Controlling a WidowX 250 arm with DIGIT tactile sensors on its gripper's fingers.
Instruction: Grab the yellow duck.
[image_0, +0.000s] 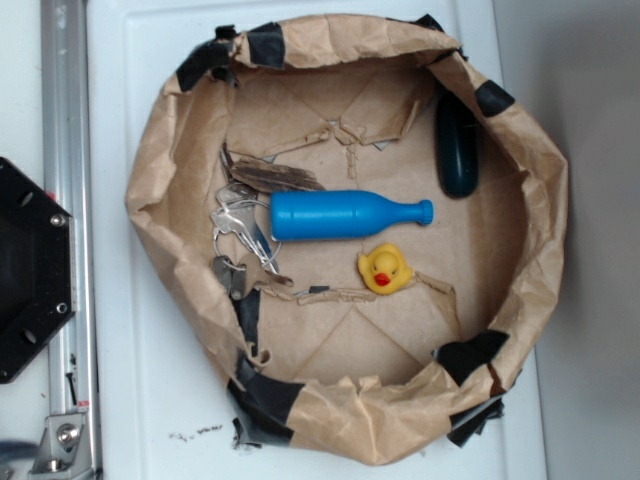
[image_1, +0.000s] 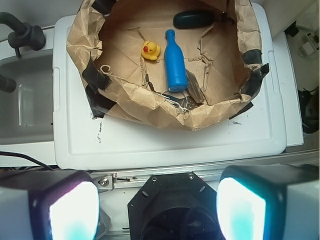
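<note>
The yellow duck (image_0: 385, 269) is small, with an orange-red beak, and stands on the floor of a brown paper bag (image_0: 160, 200), just below a blue bottle (image_0: 345, 215) lying on its side. In the wrist view the yellow duck (image_1: 150, 50) is far ahead, left of the bottle (image_1: 175, 62). My gripper (image_1: 157, 210) is open, its two pads (image_1: 72, 210) wide apart with nothing between them. It hangs over the black robot base (image_1: 172, 210), well short of the bag. The exterior view does not show the gripper.
A dark oblong object (image_0: 457, 145) lies by the bag's far wall. A bunch of keys (image_0: 240, 225) sits beside the bottle's base. The bag's crumpled rim (image_1: 150, 107) stands raised all round on a white lid (image_1: 150, 140). A metal rail (image_0: 62, 150) runs along the left.
</note>
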